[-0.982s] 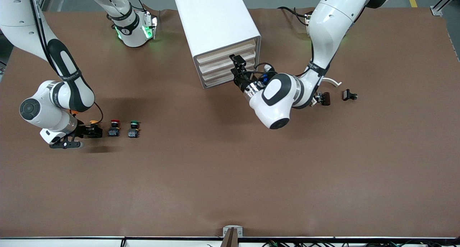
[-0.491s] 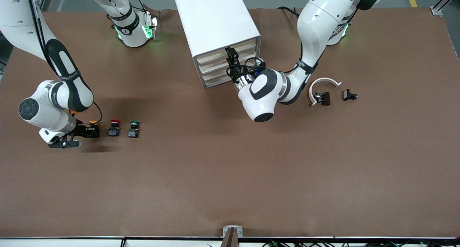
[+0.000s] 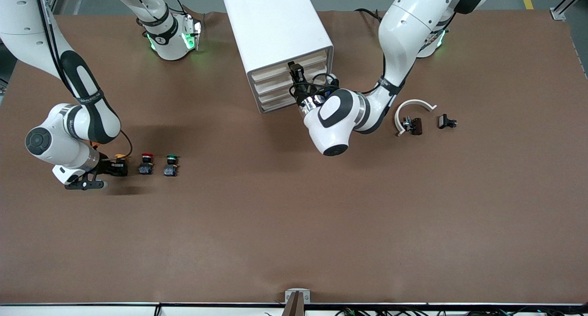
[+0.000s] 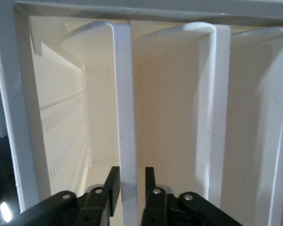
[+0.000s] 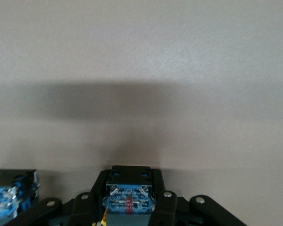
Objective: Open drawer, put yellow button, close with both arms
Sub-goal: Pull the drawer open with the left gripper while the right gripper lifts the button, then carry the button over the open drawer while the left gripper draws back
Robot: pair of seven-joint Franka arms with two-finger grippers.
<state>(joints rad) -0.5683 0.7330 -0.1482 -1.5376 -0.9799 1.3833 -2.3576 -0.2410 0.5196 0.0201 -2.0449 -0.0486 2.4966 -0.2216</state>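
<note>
The yellow button (image 3: 120,157) stands on the brown table toward the right arm's end, its orange cap just showing. My right gripper (image 3: 115,169) is shut on its dark body; the right wrist view shows the blue-labelled body (image 5: 129,200) held between the fingers. A white drawer cabinet (image 3: 275,26) stands near the robots' bases, all its drawers shut. My left gripper (image 3: 296,72) is at a drawer front. In the left wrist view its fingers (image 4: 112,186) straddle a white drawer handle (image 4: 125,117), one touching it, the other a little apart.
A red-capped button (image 3: 146,163) and a green-capped button (image 3: 171,165) stand beside the yellow one; the red one shows in the right wrist view (image 5: 12,200). A white curved piece (image 3: 413,105), a dark part (image 3: 413,125) and a black clip (image 3: 446,121) lie toward the left arm's end.
The left arm has swung toward the cabinet and its gripper has come onto the drawer handle. The right gripper has stayed at the yellow button, shifting only slightly.
</note>
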